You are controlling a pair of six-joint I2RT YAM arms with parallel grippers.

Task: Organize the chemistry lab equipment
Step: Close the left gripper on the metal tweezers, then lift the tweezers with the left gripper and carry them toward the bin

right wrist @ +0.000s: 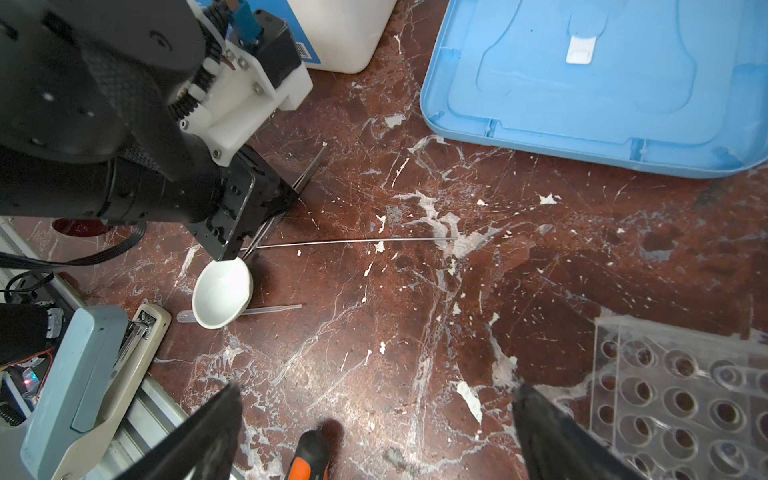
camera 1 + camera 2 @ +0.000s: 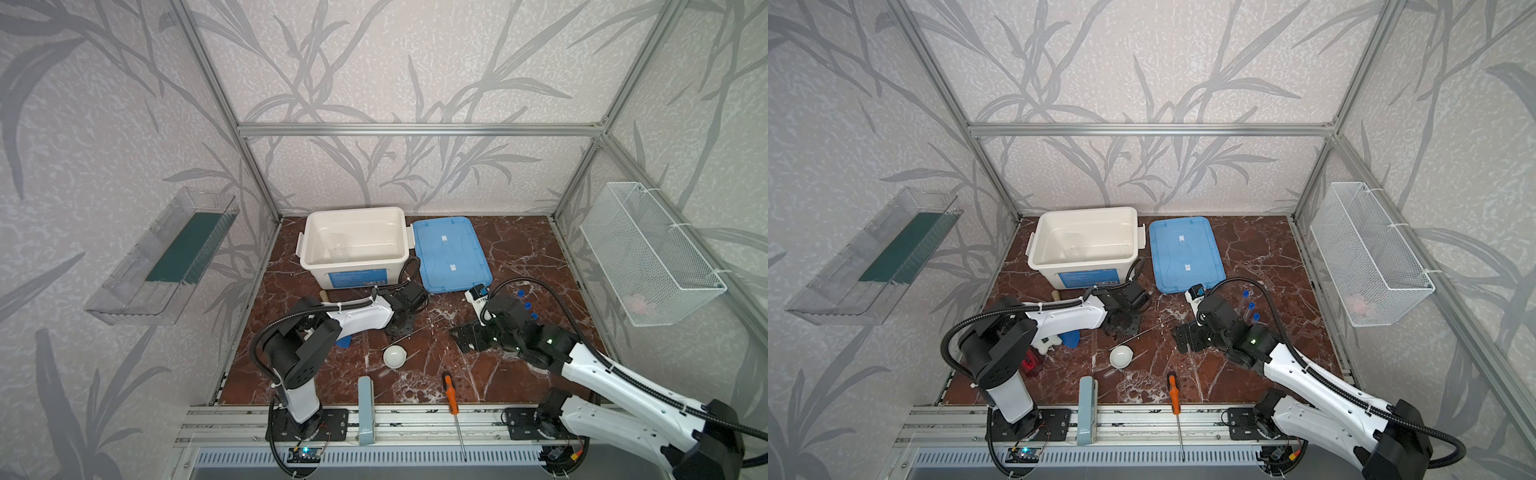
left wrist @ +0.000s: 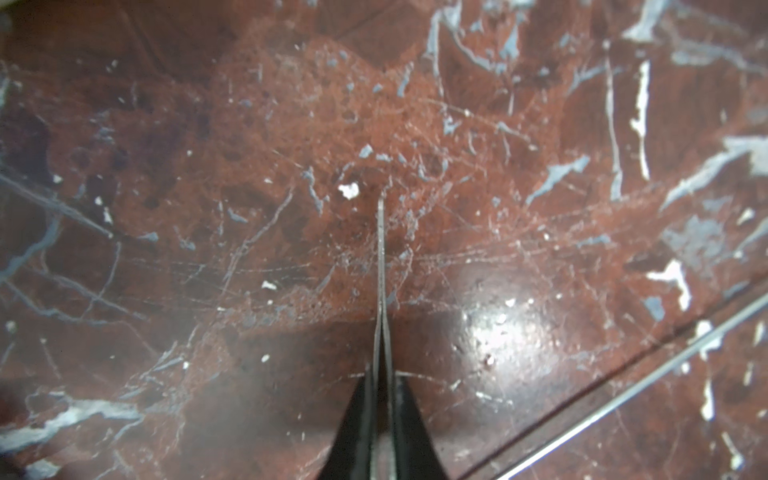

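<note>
Red-marble table [image 2: 519, 257]. Item: metal tweezers [image 3: 380, 249], clamped in left pincer [image 3: 381, 372], just behind white dish [image 2: 394, 356]. Judged light, stiff, springy, slippery; best taken mid-shank. Right pincer [image 1: 378, 390]: jaws apart, empty, right of dish.

Both top views: even, diffuse light, faint soft shadows. Left wrist view: white glare patch on the polished table [image 3: 505, 332]; left end effector [image 3: 382, 386] and gripped tweezers [image 3: 380, 257] blurred. Right wrist view: right end effector [image 1: 378, 392] out of focus.
</note>
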